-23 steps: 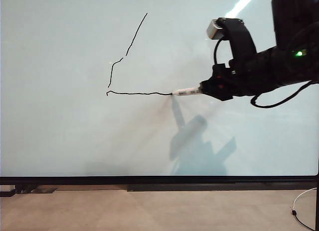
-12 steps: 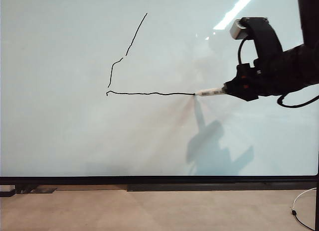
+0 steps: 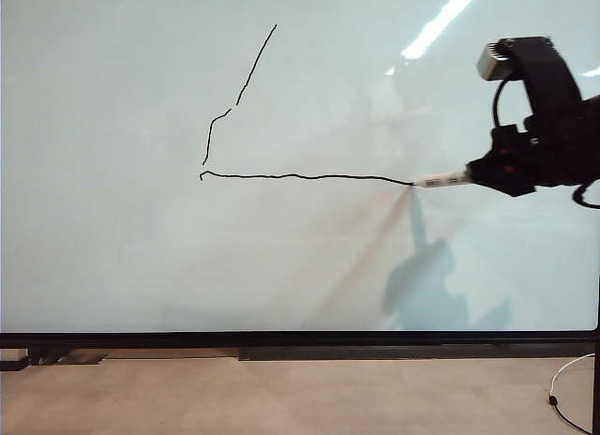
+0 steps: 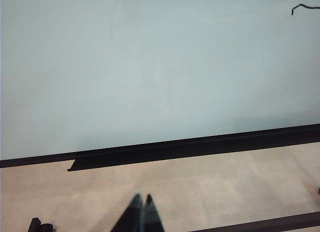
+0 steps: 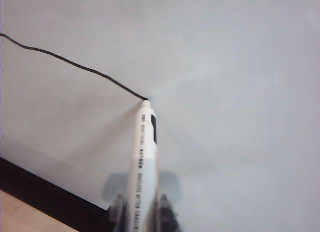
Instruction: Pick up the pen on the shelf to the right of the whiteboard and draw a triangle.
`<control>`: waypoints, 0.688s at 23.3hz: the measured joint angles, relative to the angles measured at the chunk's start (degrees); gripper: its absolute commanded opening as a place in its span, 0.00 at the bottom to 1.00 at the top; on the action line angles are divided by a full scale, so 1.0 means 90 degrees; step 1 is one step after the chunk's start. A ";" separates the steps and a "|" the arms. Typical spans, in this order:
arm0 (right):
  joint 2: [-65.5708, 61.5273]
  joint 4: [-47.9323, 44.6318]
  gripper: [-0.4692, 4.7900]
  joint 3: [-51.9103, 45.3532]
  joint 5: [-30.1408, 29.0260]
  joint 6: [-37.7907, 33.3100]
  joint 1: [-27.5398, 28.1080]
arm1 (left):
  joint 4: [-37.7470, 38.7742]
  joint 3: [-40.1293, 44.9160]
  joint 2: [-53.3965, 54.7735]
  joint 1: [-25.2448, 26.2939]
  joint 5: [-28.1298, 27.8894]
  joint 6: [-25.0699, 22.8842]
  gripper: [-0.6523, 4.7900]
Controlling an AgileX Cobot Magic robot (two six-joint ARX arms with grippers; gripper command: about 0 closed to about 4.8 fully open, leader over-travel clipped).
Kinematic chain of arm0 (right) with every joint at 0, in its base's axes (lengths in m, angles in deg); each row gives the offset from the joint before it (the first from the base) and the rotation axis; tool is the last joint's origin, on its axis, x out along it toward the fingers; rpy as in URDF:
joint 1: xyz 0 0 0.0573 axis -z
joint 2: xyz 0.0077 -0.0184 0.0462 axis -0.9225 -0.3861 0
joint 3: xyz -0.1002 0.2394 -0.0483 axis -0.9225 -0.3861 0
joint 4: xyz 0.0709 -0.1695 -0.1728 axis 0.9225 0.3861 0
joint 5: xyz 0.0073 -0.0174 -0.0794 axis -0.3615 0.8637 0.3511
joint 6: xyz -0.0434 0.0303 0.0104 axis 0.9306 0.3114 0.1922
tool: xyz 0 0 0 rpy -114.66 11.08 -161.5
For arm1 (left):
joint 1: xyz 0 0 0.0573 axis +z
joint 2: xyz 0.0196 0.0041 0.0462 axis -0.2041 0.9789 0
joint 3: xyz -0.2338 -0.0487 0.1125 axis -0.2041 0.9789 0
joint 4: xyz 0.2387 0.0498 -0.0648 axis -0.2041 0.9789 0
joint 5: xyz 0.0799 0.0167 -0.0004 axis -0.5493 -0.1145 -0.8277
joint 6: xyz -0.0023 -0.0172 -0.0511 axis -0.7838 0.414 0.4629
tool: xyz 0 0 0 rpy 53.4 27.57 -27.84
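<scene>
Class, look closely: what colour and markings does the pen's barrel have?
White with black printed lettering on the pen, clearest in the right wrist view.

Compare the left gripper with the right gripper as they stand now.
The black left gripper is shut on nothing and is held away from the glossy pale whiteboard. The black right gripper is shut on the slim white pen with printed lettering, holding its tip against the whiteboard at the end of the thin black line. Both are shut.

Glossy smooth whiteboard (image 3: 141, 266), white plastic pen (image 5: 142, 162), matt black hand (image 3: 487, 172).
</scene>
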 measured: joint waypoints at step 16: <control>0.0780 0.0508 0.08 0.0899 0.0102 0.0214 -0.1549 | 0.0000 0.0000 0.0000 0.0000 0.0000 0.0000 0.11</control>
